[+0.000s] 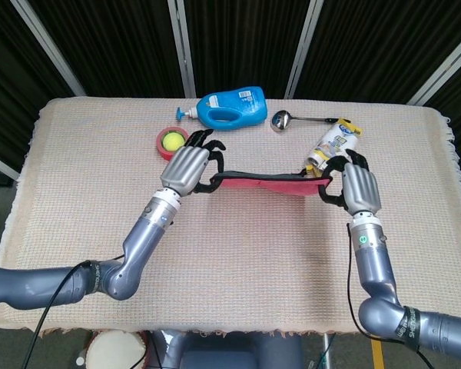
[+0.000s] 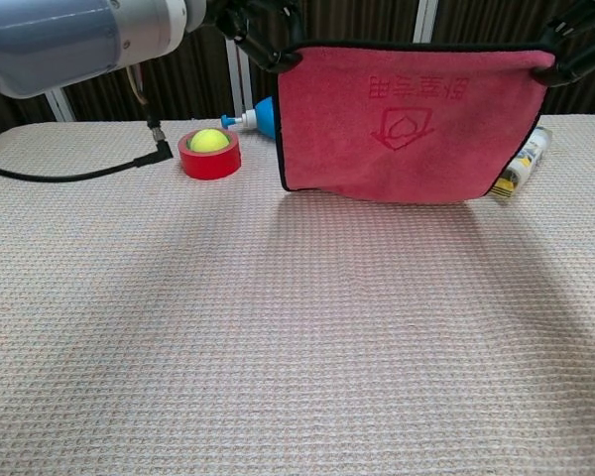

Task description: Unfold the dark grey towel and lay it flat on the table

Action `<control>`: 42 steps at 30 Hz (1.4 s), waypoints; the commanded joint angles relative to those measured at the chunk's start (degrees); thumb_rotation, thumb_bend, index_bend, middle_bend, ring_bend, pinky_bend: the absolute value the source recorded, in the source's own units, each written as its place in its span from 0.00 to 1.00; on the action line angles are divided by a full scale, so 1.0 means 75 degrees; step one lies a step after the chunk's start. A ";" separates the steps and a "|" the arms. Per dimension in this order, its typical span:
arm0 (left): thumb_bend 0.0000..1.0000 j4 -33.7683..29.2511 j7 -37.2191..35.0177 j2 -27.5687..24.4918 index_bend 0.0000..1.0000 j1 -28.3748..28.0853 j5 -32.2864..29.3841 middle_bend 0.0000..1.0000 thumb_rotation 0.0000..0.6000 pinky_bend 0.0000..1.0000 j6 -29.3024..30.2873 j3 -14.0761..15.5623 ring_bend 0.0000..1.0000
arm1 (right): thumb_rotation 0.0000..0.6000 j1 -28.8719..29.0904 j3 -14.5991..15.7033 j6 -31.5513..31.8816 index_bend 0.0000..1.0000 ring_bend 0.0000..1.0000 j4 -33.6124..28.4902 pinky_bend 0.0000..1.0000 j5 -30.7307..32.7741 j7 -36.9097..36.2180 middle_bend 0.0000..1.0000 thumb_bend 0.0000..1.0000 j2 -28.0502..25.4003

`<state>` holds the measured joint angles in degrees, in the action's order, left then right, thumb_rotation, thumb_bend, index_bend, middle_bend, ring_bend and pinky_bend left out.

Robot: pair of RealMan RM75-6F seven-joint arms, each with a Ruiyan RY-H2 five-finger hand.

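Head view: the towel shows as a thin, stretched strip, red with dark trim, pulled taut between the two hands above the woven beige surface. The left hand has its fingers closed on the towel's left end; the right hand likewise pinches the right end. Behind the towel lie a blue plastic detergent bottle on its side, a metal ladle, a red tape roll with a yellow-green ball in its hole, and a yellow-white packet just beyond the right hand.

Chest view: the towel hangs open as a soft red rectangle with black piping and an embossed emblem, its lower edge near the surface. Dark fingers grip the upper left corner, others the right. The towel partly hides the bottle and packet; the tape roll stands apart to its left
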<state>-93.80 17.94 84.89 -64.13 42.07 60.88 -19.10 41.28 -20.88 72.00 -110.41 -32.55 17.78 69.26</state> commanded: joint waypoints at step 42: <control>0.44 -0.1460 0.0297 0.0016 0.74 0.1960 0.1288 0.24 1.00 0.03 0.0689 0.1466 0.00 | 1.00 -0.1778 0.2208 0.0901 0.83 0.08 -0.1288 0.04 -0.2146 0.0675 0.31 0.69 0.1305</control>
<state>-104.84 20.01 84.81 -49.56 51.73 66.14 -8.22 28.09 -4.46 78.80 -120.23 -48.69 22.67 78.84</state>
